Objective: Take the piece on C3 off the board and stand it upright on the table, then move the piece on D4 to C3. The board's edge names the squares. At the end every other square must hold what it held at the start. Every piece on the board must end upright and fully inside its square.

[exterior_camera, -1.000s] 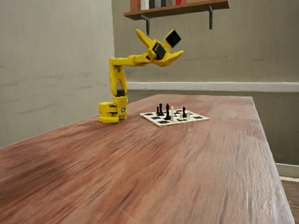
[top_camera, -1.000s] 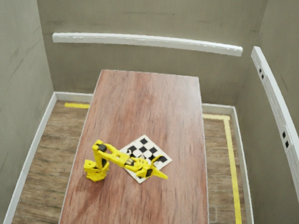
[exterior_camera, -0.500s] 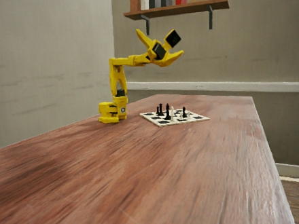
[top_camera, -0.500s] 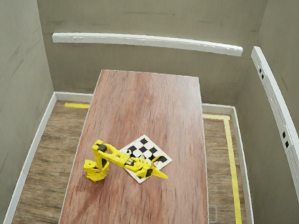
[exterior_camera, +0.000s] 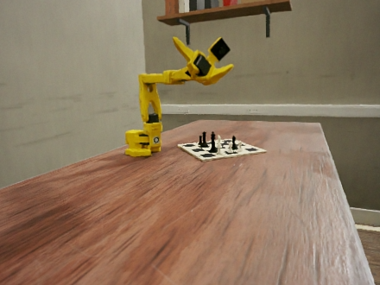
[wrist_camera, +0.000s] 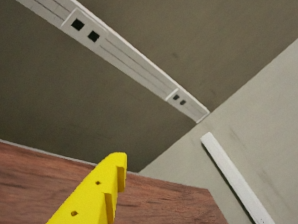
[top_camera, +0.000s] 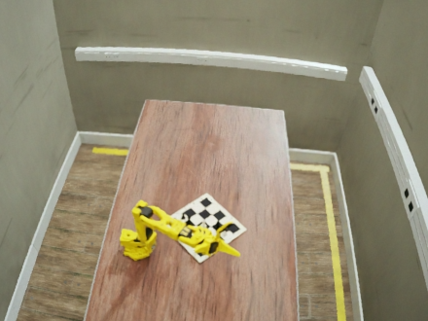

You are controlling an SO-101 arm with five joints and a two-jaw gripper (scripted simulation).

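The yellow arm's base [top_camera: 127, 235] [exterior_camera: 137, 152] is being supported by the surface [top_camera: 195, 146] [exterior_camera: 181, 207] [wrist_camera: 165, 200]. Rightward, the fingers [top_camera: 232, 239] [exterior_camera: 205, 53] are being held widely spread above the chessboard [top_camera: 206, 196] [exterior_camera: 203, 158], where black and white pieces are being carried; their squares cannot be told.

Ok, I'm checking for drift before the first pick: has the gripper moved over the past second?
No; the gripper hangs at the same spot below the wall shelf.
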